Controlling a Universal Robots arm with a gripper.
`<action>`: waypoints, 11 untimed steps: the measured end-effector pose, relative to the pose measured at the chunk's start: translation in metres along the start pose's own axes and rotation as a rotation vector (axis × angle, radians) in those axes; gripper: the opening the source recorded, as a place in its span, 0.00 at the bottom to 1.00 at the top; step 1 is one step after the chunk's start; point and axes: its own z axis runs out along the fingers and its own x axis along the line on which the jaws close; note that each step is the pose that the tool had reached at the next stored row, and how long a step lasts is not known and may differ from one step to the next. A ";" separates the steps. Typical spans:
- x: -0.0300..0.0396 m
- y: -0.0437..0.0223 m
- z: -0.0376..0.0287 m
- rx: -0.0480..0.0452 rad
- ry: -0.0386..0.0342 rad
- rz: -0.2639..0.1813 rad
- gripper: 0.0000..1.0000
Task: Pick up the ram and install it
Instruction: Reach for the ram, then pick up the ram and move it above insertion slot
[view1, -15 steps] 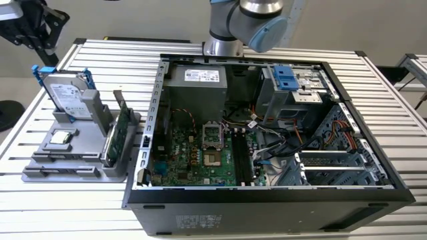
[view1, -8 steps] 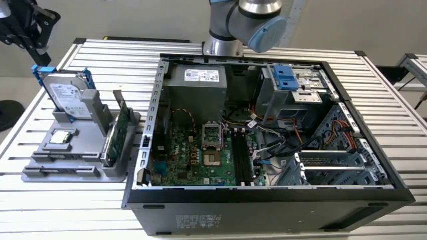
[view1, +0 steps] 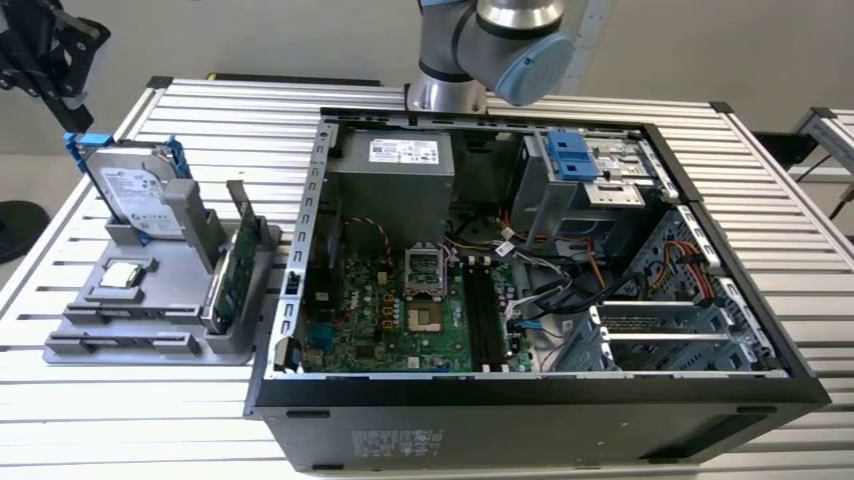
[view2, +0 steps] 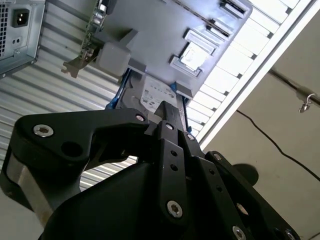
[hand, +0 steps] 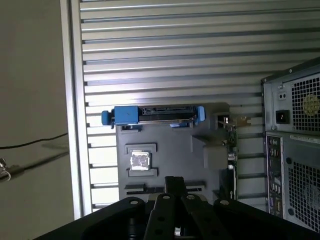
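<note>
Gripper closed, nothing gripped, held above gray holder. Hard drive and green card seated upright in holder. Computer case placed beside holder.

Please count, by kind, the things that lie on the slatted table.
Computer case: 1
Grey holder: 1
Hard drive: 1
Green card: 1
Square chip: 1
Total: 5, not counting any ram stick, which I cannot make out.
</note>
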 end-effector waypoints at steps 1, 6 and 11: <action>0.0000 0.0000 0.0000 -0.0001 -0.0001 0.000 0.00; -0.0001 -0.0030 -0.0001 -0.0001 -0.0001 0.000 0.00; -0.0005 -0.0087 -0.0003 -0.0001 -0.0001 0.000 0.00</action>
